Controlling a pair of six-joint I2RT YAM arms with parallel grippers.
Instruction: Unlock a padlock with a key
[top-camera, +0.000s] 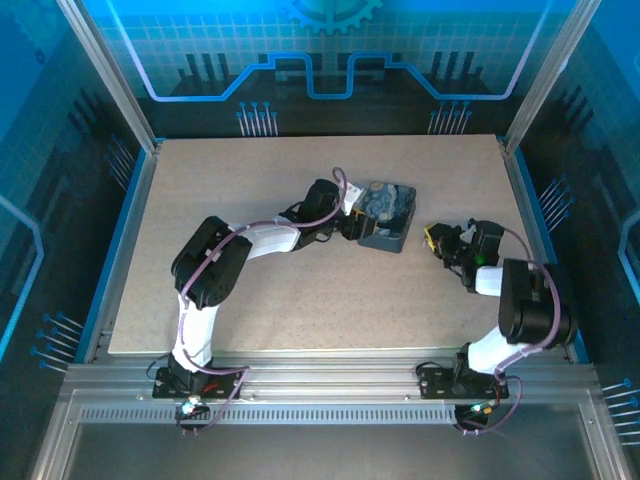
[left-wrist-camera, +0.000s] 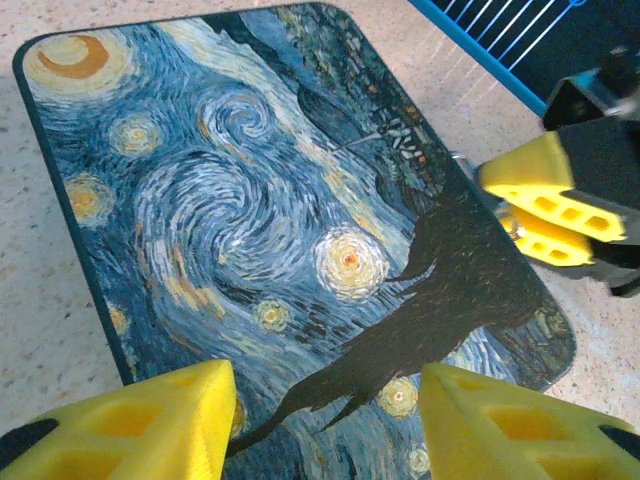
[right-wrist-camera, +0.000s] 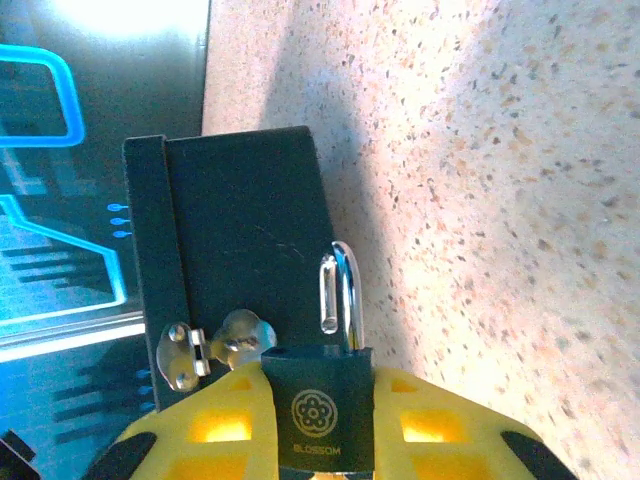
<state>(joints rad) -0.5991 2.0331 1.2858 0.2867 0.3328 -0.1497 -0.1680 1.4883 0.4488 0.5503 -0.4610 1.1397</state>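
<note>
Yellow ribbed fingers (right-wrist-camera: 225, 425) of the right hand (right-wrist-camera: 322, 445) are clamping the small dark teal padlock (right-wrist-camera: 318, 400) by its flat body, its stamped logo facing the wrist camera, so this hand is closed on the lock. The padlock's thin silvery shackle (right-wrist-camera: 349, 290) is standing against the side wall of the dark rectangular tin with the swirling blue-and-yellow night-sky lid (left-wrist-camera: 250, 200), beside the tin's silver latch fitting (right-wrist-camera: 215, 345), and is hooked through nothing there. Opposite, the left hand (left-wrist-camera: 325, 420) is hanging over the lid with its jaws apart and nothing between them. Though nothing is pinning the tin to the speckled beige table (top-camera: 250, 300), any tug or twist from the right hand is likely to move only the padlock. The lock could also be swivelling in the pads, and with both hands crowding the tin, they risk colliding.
</note>
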